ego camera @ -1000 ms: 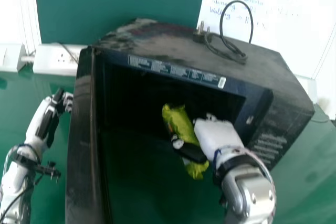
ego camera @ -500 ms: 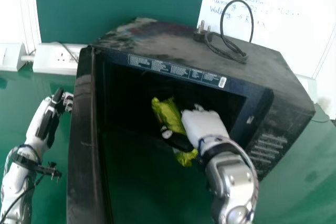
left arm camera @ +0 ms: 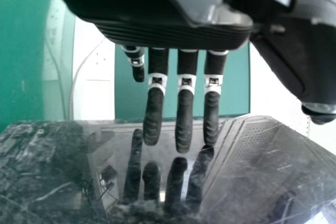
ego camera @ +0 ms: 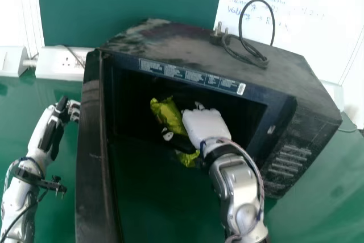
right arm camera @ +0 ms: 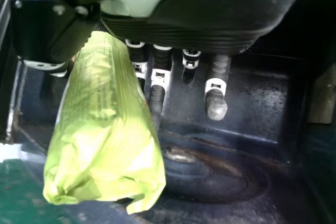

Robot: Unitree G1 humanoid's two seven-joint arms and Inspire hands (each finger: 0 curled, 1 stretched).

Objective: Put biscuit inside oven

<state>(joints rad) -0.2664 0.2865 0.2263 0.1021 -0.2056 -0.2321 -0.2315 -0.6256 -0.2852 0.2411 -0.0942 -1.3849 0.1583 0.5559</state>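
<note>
I have the biscuit packet (ego camera: pixel 166 112) in the middle of the head view, at the mouth of the oven (ego camera: pixel 170 46), with its upper end against the dark cavity. It slants down to the right. My right hand (ego camera: pixel 205 124), just right of centre, has it clamped between thumb and fingers; whether the packet touches the cavity floor (right arm camera: pixel 252 103) I can't tell. My left hand (ego camera: pixel 73 110), at middle left beside the open door (ego camera: pixel 90 163), has its fingers (left arm camera: pixel 185 119) straight and holds nothing.

I'd judge the packet light and fairly stiff along its length, with brittle biscuits inside. The crinkled green wrapper looks slick and could slide, so I want a firm hold around the middle, but no hard squeeze. The loose end (right arm camera: pixel 142 198) is only film: a poor place to grip, and liable to snag on the oven's edge. I should get the whole length past the rim, lower it gently, then let go.
</note>
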